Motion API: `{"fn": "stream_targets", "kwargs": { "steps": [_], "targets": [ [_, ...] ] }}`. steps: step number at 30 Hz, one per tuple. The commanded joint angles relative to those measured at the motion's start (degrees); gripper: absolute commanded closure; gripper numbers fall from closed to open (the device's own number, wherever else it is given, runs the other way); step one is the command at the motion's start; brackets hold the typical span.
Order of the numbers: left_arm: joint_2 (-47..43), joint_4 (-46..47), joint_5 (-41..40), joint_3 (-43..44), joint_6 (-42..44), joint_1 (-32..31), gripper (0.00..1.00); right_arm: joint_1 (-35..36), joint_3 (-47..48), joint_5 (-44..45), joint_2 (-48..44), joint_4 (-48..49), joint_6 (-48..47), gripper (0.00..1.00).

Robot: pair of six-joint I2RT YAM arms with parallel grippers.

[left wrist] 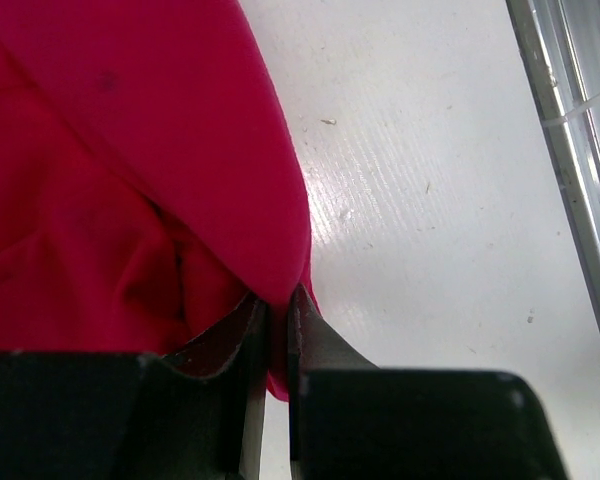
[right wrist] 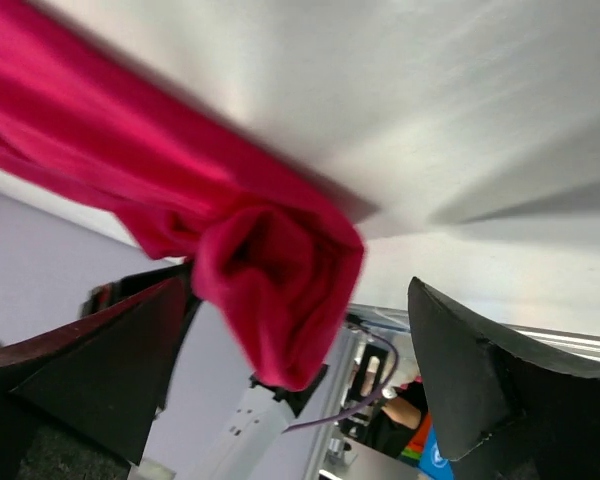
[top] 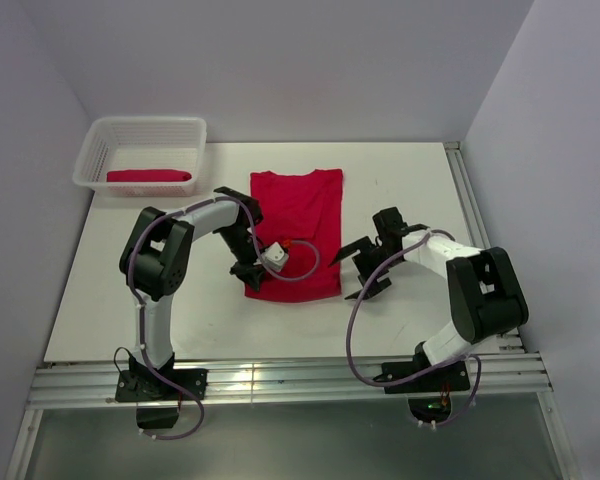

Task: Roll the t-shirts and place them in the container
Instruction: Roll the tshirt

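A crimson t-shirt [top: 295, 215], folded into a long strip, lies flat in the middle of the table. My left gripper [top: 251, 270] is at its near left corner, and the left wrist view shows that gripper [left wrist: 278, 305] shut on a fold of the red t-shirt [left wrist: 130, 180]. My right gripper [top: 358, 270] stands just right of the near right corner. In the right wrist view it [right wrist: 300, 285] is wide open, and a bunched corner of the t-shirt [right wrist: 270, 270] sits loose between the fingers. A second t-shirt [top: 150, 177] lies rolled in the basket.
The white lattice basket [top: 92, 150] stands at the back left corner of the table. Metal rails run along the near edge [top: 280, 380] and the right edge [top: 470, 200]. A purple cable [top: 308, 265] from my left arm loops over the t-shirt's near end.
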Motion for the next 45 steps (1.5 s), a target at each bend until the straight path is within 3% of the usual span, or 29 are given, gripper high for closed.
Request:
{"fn": "stream_targets", "kwargs": {
  "steps": [1, 7, 11, 16, 19, 20, 21, 25, 29, 30, 32, 33, 37, 39, 42, 45],
  "targets": [
    [0.48, -2.5, -1.18, -0.24, 3.16, 0.26, 0.92, 1.03, -1.31, -0.3, -2.63, 3.0, -3.44, 0.0],
    [0.39, -2.59, -1.0, 0.2, 3.86, 0.26, 0.92, 0.42, -0.43, 7.7, -8.08, -3.68, -3.0, 0.0],
    [0.13, -2.76, -1.09, 0.38, 4.21, 0.26, 0.92, -0.99, -2.27, 14.99, -18.7, -0.72, -4.13, 0.0],
    [0.3, -3.02, -0.82, 0.12, 4.48, 0.26, 0.92, -0.81, -8.06, 19.22, -36.6, 10.87, -16.33, 0.0],
    [0.21, -2.33, -0.91, -0.59, 4.3, 0.35, 0.92, -0.81, -7.38, 20.02, -42.43, 12.48, -26.61, 0.01],
    [0.13, -2.32, -0.91, -0.76, 4.48, 0.35, 0.92, -0.55, -7.02, 19.93, -43.41, 12.65, -31.34, 0.06],
    [0.21, -2.15, -0.91, -0.85, 4.39, 0.35, 0.92, -0.2, -8.84, 20.11, -44.81, 14.22, -32.69, 0.01],
    [0.39, -2.24, -0.65, -0.24, 3.87, 0.26, 0.92, 6.81, -12.9, 23.63, -48.78, 19.14, -41.46, 0.0],
    [-0.05, -1.27, -0.82, -1.29, 3.42, 0.26, 0.91, 14.36, -11.77, 28.35, -47.47, 17.41, -54.56, 0.0],
    [-0.4, -0.49, -0.91, -1.73, 3.42, 0.26, 0.91, 15.52, -11.24, 34.81, -47.38, 17.75, -53.81, 0.0],
    [-0.49, -0.13, -0.91, -2.52, 3.07, 0.17, 0.92, 17.9, -10.27, 34.0, -47.72, 19.85, -55.28, 0.0],
    [-0.32, -0.47, -0.82, -2.61, 3.07, 0.08, 0.92, 20.78, -10.7, 39.56, -48.77, 21.34, -55.03, 0.0],
    [-1.01, -0.22, -0.65, -2.96, 2.72, 0.17, 0.92, 27.22, -19.39, 35.6, -57.29, 36.51, -62.74, 0.0],
    [-1.28, 0.05, -0.82, -2.88, 2.46, 0.08, 0.92, 27.31, -22.04, 31.12, -58.44, 37.87, -69.85, 0.0],
    [-0.67, -0.47, -0.56, -2.0, 2.19, 0.08, 0.92, 27.31, -23.1, 36.62, -62.65, 41.82, -66.37, 0.0],
    [-0.05, -0.65, -0.74, -1.29, 1.93, 0.08, 0.92, 27.22, -22.76, 32.69, -62.93, 40.44, -73.74, 0.0]
  ]
}}
